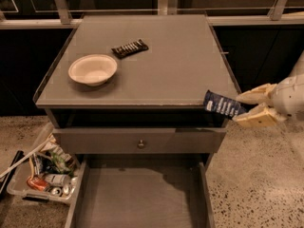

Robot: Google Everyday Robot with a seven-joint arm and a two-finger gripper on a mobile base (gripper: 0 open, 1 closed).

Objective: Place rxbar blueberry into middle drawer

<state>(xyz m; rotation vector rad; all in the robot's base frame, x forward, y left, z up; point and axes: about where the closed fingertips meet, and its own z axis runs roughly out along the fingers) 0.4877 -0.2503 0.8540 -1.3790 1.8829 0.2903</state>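
The rxbar blueberry [222,104], a dark blue wrapper with white lettering, hangs in the air at the cabinet top's front right corner. My gripper [240,107], cream-coloured, comes in from the right and is shut on the bar's right end. The middle drawer [140,196] is pulled open below, its flat grey floor bare. The bar is above and to the right of the drawer's right wall.
On the cabinet top [171,65] stand a white bowl [92,69] and a black-wrapped bar [129,48]. A grey drawer front with a round knob [140,143] sits above the open drawer. A clear bin of cans and clutter [40,172] lies on the floor at the left.
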